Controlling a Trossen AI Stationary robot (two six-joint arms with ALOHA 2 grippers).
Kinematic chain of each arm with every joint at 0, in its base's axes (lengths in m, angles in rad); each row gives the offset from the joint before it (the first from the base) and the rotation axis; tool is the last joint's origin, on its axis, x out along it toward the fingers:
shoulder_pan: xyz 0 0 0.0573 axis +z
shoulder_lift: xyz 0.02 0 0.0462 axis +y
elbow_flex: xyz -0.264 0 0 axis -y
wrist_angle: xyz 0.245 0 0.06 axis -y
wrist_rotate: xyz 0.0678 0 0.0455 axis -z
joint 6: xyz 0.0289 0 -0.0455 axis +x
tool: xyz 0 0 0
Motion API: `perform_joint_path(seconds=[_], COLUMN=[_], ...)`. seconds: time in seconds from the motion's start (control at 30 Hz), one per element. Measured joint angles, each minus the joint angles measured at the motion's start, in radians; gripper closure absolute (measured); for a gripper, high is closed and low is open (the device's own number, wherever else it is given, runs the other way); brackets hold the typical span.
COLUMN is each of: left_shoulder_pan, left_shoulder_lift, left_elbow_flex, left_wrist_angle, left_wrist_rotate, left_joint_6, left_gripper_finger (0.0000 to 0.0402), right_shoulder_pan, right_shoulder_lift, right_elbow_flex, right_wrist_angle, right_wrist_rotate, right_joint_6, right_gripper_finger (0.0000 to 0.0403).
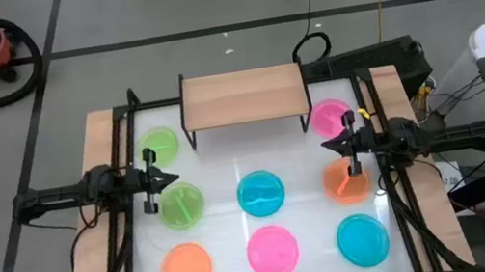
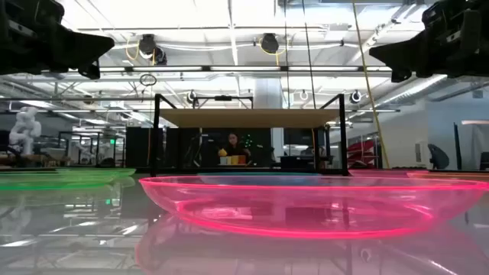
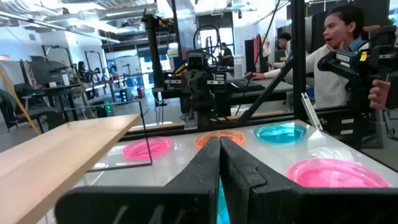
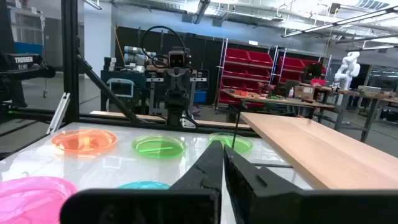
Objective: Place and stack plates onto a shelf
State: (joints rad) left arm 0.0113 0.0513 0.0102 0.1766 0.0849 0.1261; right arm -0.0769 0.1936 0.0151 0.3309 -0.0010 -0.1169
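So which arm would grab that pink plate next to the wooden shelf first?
Probably the right one. The round translucent pink plate beside the low wooden shelf lies just off the right gripper; the left gripper waits across the table. Both have fingers shut, empty.

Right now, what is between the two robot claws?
In the high view, only the blue plate lies between the left claw and the right claw, slightly toward the table's near edge.

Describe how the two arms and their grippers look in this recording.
Both arms are dark, nearly black, built of slim jointed segments. The left gripper and right gripper each end in two tapered, pointed black fingers. The right arm has a small yellow marking by its wrist.
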Motion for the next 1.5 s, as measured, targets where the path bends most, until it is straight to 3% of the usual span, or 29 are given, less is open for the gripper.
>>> perform_joint_path(seconds=[0.73,0.87,1.03,1.13,1.3,1.5], left_shoulder_pan=[0.0,0.0,0.0,0.0,0.0,0.0], left_shoulder_lift=[0.0,0.0,0.0,0.0,0.0,0.0], left_elbow_flex=[0.0,0.0,0.0,0.0,0.0,0.0], left_wrist_angle=[0.0,0.0,0.0,0.0,0.0,0.0], left_wrist_rotate=[0.0,0.0,0.0,0.0,0.0,0.0], left_joint_6=[0.0,0.0,0.0,0.0,0.0,0.0], left_gripper_finger=[0.0385,0.0385,0.0385,0.0385,0.0385,0.0385], right_shoulder_pan=[0.0,0.0,0.0,0.0,0.0,0.0], right_shoulder_lift=[0.0,0.0,0.0,0.0,0.005,0.045], right_elbow_flex=[0.0,0.0,0.0,0.017,0.095,0.186], right_wrist_angle=[0.007,0.07,0.186,0.237,0.168,-0.007], right_wrist_rotate=[0.0,0.0,-0.005,-0.063,-0.183,-0.122], right_joint_6=[0.0,0.03,0.208,0.191,0.175,0.111], right_gripper_finger=[0.0403,0.0403,0.0403,0.0403,0.0403,0.0403])
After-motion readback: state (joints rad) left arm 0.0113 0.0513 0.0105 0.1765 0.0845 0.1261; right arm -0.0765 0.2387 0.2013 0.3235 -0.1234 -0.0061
